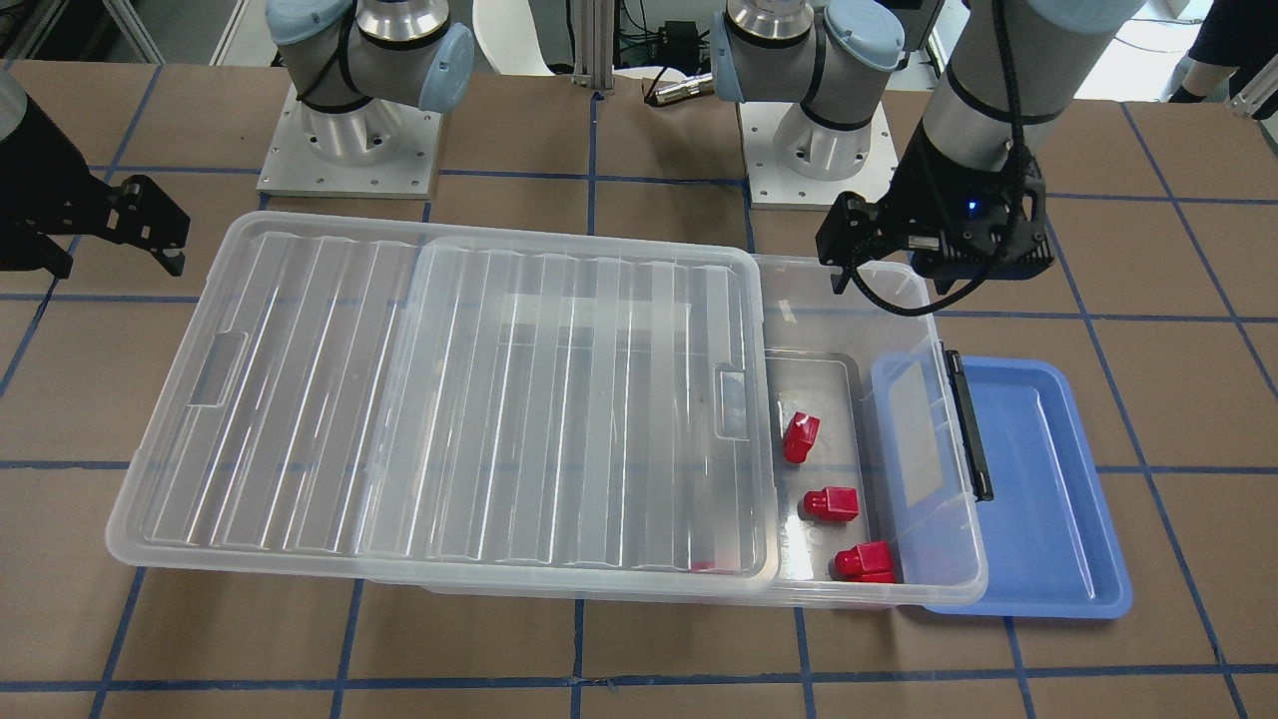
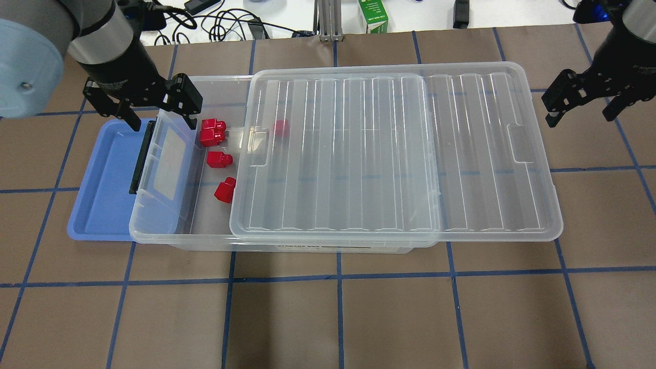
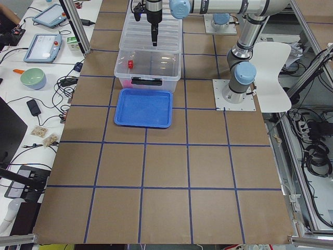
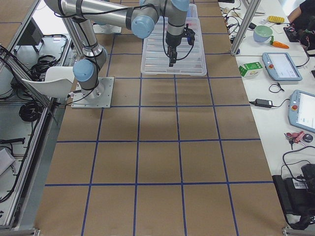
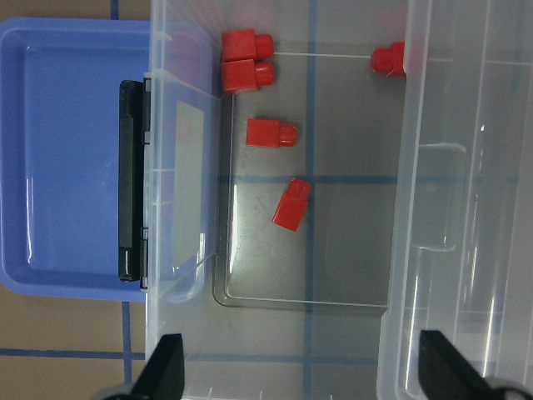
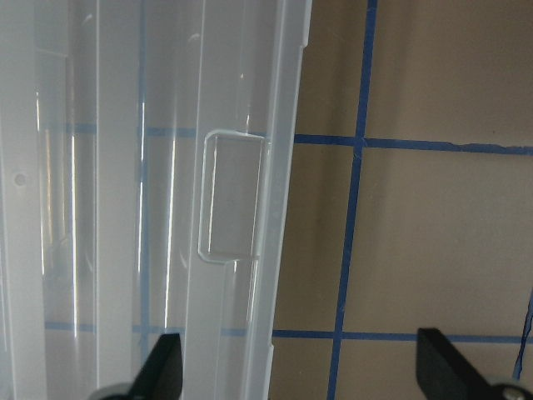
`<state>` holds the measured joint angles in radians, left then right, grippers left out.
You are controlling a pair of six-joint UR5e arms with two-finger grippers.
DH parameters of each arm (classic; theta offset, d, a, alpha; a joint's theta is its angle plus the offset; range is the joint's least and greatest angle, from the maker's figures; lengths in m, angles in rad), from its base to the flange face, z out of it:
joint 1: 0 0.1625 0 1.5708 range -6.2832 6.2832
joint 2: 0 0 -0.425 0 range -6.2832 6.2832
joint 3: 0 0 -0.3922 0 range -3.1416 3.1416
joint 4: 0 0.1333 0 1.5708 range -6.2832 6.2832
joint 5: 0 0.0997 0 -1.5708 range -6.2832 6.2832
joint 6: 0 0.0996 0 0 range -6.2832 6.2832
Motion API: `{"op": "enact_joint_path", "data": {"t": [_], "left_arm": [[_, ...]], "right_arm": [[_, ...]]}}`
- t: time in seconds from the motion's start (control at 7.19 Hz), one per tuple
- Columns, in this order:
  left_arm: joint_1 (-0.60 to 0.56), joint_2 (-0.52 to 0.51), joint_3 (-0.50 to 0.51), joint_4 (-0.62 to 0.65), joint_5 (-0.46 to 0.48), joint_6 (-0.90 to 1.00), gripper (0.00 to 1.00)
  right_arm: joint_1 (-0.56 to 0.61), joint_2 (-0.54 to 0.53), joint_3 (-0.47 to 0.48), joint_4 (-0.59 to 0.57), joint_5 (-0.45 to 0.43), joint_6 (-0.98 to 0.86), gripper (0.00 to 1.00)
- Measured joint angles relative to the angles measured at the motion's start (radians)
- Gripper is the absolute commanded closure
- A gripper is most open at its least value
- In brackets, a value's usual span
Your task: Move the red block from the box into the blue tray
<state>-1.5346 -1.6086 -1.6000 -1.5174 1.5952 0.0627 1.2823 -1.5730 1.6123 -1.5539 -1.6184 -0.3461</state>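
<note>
Brown gridded table (image 2: 328, 318). Box (image 2: 179, 237) mid-frame in overhead view, lid (image 2: 389, 154) slid rightward. Red block (image 2: 224, 189) lies among others on the exposed floor, left end. Blue tray (image 2: 102, 205) against that end. Left gripper (image 2: 164, 123) fingers apart above the opening; right gripper (image 2: 581, 115) apart, upper right.

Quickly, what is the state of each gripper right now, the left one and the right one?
Left gripper: open, holding nothing.
Right gripper: open, holding nothing.
</note>
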Motion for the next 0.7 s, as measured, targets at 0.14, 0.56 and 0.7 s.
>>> {"op": "enact_joint_path", "data": {"t": [0.14, 0.56, 0.7], "left_arm": [[0.002, -0.012, -0.061, 0.068, -0.002, 0.034, 0.00], [0.005, -0.080, -0.224, 0.310, -0.004, 0.062, 0.00], [0.006, -0.108, -0.239, 0.343, -0.004, 0.071, 0.00]], "right_arm": [[0.000, -0.007, 0.002, 0.005, -0.008, -0.001, 0.00], [-0.001, -0.011, 0.006, 0.008, -0.018, -0.005, 0.00], [-0.002, -0.007, 0.011, 0.007, -0.017, -0.006, 0.00]]}}
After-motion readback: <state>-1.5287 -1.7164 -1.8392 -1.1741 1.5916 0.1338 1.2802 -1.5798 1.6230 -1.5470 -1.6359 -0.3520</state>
